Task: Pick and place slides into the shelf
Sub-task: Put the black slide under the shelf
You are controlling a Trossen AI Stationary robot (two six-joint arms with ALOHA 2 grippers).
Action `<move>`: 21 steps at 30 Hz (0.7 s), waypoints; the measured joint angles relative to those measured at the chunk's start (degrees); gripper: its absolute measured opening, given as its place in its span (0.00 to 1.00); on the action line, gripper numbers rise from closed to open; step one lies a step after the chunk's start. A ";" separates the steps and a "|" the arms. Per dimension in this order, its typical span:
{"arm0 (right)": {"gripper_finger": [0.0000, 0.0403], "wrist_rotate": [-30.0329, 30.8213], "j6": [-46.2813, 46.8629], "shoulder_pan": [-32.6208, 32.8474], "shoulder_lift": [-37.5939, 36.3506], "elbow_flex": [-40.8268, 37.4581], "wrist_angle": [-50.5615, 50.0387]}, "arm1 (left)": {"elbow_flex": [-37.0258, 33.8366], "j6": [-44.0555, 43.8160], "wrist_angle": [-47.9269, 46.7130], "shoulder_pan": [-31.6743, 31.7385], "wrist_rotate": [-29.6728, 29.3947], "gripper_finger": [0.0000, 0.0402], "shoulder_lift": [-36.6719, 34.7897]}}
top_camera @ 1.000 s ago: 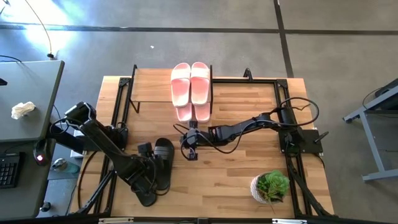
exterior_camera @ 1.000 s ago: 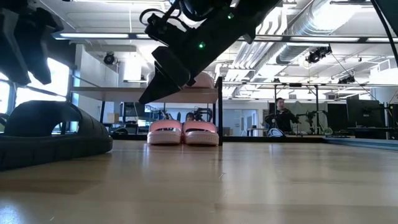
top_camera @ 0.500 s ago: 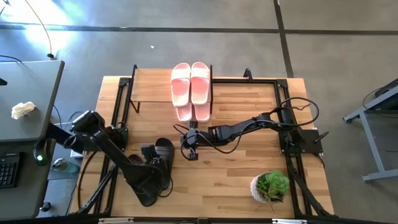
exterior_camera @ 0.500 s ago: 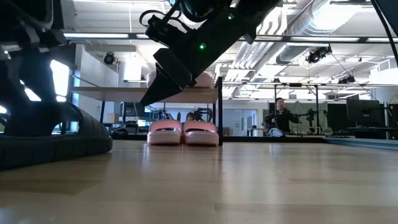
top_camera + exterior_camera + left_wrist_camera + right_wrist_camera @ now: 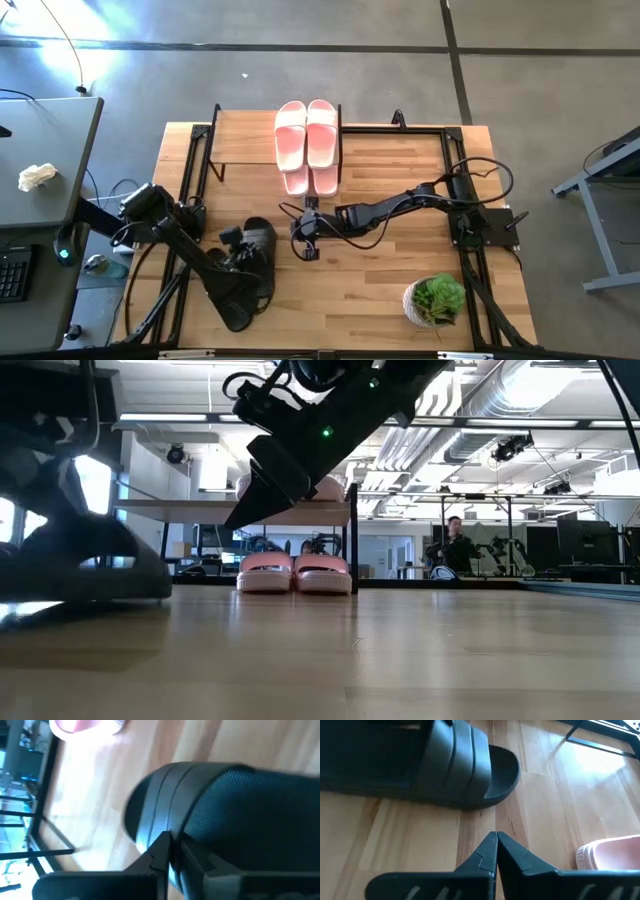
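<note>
A black slide (image 5: pixel 258 265) lies on the table's near left, also in the right wrist view (image 5: pixel 420 765). My left gripper (image 5: pixel 238 250) has come down on it, shut at its strap (image 5: pixel 240 815). My right gripper (image 5: pixel 307 240) hangs shut over the table's middle, touching nothing, with the black slide's toe ahead of it. Two pink slides (image 5: pixel 307 130) lie on the top board of the shelf (image 5: pixel 245 140). Two more pink slides (image 5: pixel 293 573) rest by their soles on the table beneath it. My left gripper has the black slide by the edge of its wide strap (image 5: pixel 165 820), the two fingers closed together on it. The fingers slant downward from the table's left. The gripper itself hides how far back the strap reaches, and the slide's sole stays low at the table.
A potted plant (image 5: pixel 435 298) stands at the near right corner. Black rails (image 5: pixel 190 170) frame the table. The left part of the shelf's board is bare wood. A grey desk (image 5: pixel 40 170) stands off the table's left, and a person (image 5: pixel 455 545) sits far back in the room.
My left gripper has sunk onto the black slide, tipped further downward, and shut at its strap. The slide has shifted a little under it; in the low view its end has drawn back to the left.
</note>
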 joint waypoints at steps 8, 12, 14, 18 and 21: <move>0.00 2.96 0.35 0.84 -1.08 -0.09 -2.76 | 4.59 -4.64 -14.95 0.37 -3.82 0.04 -0.10; 0.00 3.59 0.14 1.33 -4.82 -0.09 -5.86 | 5.55 -5.68 -18.47 2.25 -7.07 0.02 -0.91; 0.00 3.85 0.02 1.69 -7.13 -0.09 -7.47 | 5.34 -5.49 -18.07 3.41 -9.30 0.04 -1.35; 0.00 5.43 -0.40 3.29 -11.74 -0.08 -12.03 | 4.20 -2.81 -18.01 6.80 -13.49 0.02 -1.42; 0.00 7.30 -1.30 5.03 -14.55 -0.46 -16.29 | 2.93 -0.67 -17.24 9.82 -14.75 0.02 -1.50</move>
